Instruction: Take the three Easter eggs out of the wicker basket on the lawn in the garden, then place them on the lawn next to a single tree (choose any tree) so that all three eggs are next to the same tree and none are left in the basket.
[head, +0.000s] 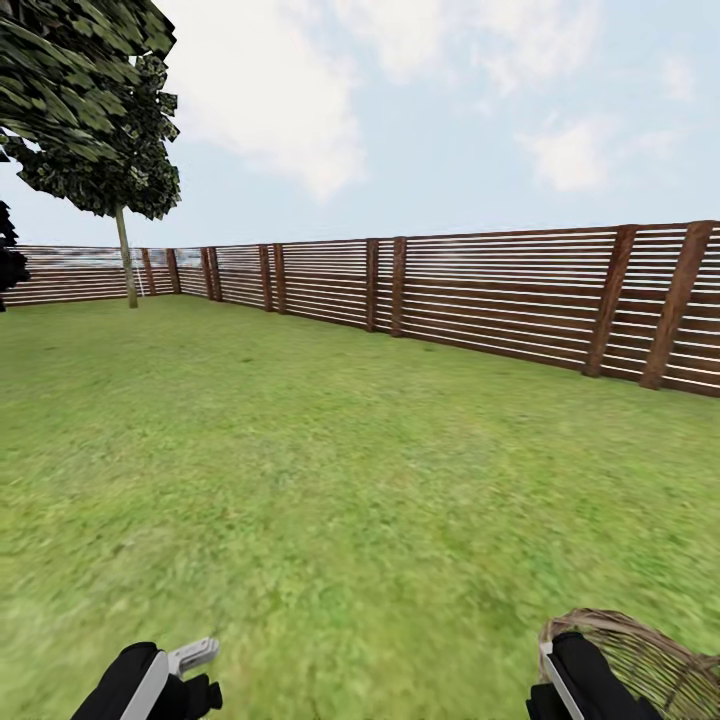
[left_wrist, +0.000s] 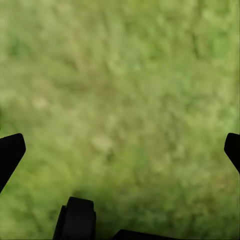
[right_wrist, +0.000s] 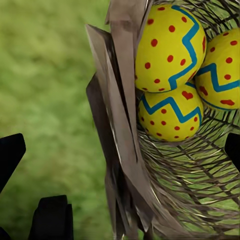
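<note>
Over the wicker basket's rim, the right gripper (right_wrist: 120, 150) has its fingers spread wide on each side of the braid, with all three Easter eggs (right_wrist: 170, 47) inside. The left gripper (left_wrist: 120, 150) hangs wide open and empty over the lawn (head: 330, 470). A good carry keeps the basket level all the way to the far tree (head: 125, 250)

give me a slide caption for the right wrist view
Three Easter eggs nestled in the wicker basket on the lawn, seen past the right gripper's fingertips.

Head cam high, facing fence (head: 500, 300); wrist cams close over lawn (left_wrist: 120, 90), right sharing basket (right_wrist: 130, 165)
</note>
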